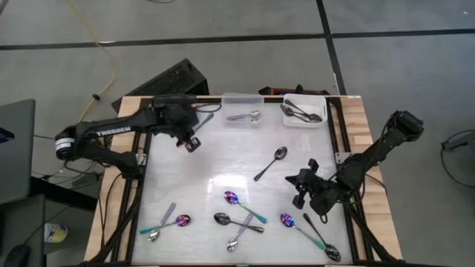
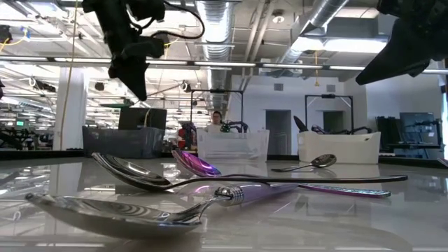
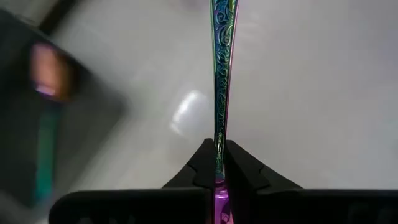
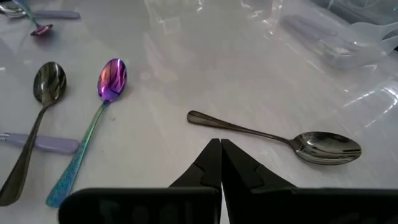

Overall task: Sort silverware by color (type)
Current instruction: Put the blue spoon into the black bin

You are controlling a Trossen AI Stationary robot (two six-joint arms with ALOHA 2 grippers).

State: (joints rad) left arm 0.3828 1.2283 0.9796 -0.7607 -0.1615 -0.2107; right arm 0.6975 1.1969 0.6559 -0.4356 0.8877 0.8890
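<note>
The left gripper (image 3: 219, 163) is clamped tight on the handle of an iridescent spoon (image 3: 222, 74), the handle running straight out from between the fingers along the gripper's own line. In the high view this gripper (image 1: 192, 141) hangs near the bench's far left corner, just beside the dark grey bin (image 1: 178, 104), which is partly hidden under the arm. The move to come, as I judge it, turns on that bin lying close by on the far-left side of the pincer; the spoon's long axis would want lining up with the bin's length before release (a coloured spoon seems to lie in there already, though it is blurred in the wrist view). The right gripper (image 4: 220, 163) is shut on nothing and waits well above the table near the bench's right edge, its tips aimed at a dark spoon (image 4: 280, 138) lying crosswise just ahead. The clear bin (image 1: 243, 108) and white bin (image 1: 304, 110) stand along the far edge. The remaining spoons lie scattered toward the near edge.
</note>
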